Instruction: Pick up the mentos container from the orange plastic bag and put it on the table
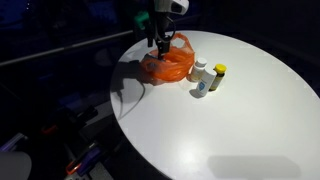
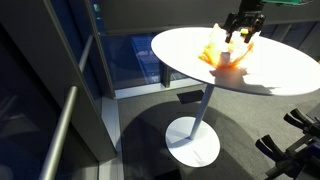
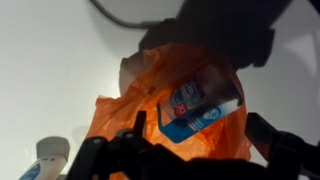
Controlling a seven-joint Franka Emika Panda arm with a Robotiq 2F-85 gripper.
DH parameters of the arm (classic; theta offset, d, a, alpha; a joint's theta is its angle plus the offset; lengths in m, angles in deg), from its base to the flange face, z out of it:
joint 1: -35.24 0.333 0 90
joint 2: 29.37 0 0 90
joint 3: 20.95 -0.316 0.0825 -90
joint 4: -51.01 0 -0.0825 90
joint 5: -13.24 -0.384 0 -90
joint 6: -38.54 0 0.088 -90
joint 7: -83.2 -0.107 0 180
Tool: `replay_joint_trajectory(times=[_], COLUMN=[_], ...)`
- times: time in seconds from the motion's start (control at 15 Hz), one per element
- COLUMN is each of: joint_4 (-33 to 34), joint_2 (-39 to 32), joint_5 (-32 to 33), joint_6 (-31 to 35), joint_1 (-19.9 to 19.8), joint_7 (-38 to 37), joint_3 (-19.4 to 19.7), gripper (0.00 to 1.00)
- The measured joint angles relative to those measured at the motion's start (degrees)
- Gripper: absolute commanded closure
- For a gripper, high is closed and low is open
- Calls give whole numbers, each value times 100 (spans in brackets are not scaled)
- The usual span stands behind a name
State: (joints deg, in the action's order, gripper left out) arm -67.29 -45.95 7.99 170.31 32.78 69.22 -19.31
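Observation:
An orange plastic bag (image 1: pixel 170 66) lies on the round white table (image 1: pixel 245 120); it also shows in the other exterior view (image 2: pixel 220 56). In the wrist view the mentos container (image 3: pixel 200 103), a clear tub with a blue and white label, lies tilted inside the open bag (image 3: pixel 125 115). My gripper (image 1: pixel 160 44) hangs just above the bag in both exterior views (image 2: pixel 241 33). In the wrist view its dark fingers (image 3: pixel 200 132) stand apart on either side of the container, open and not touching it.
Two white bottles (image 1: pixel 201 81) and a yellow-capped bottle (image 1: pixel 218 76) stand beside the bag. One white bottle's top shows at the lower left of the wrist view (image 3: pixel 50 155). The table edge (image 2: pixel 190 62) is close to the bag. The surroundings are dark.

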Motion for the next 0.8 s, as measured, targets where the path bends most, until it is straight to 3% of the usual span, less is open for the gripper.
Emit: replay_joint_trajectory(times=[0.8], joint_4=[214], joint_2=[-529], joint_5=[-90], joint_6=[-13], joint_1=[22], joint_7=[67], joint_3=[-42], gripper=[0])
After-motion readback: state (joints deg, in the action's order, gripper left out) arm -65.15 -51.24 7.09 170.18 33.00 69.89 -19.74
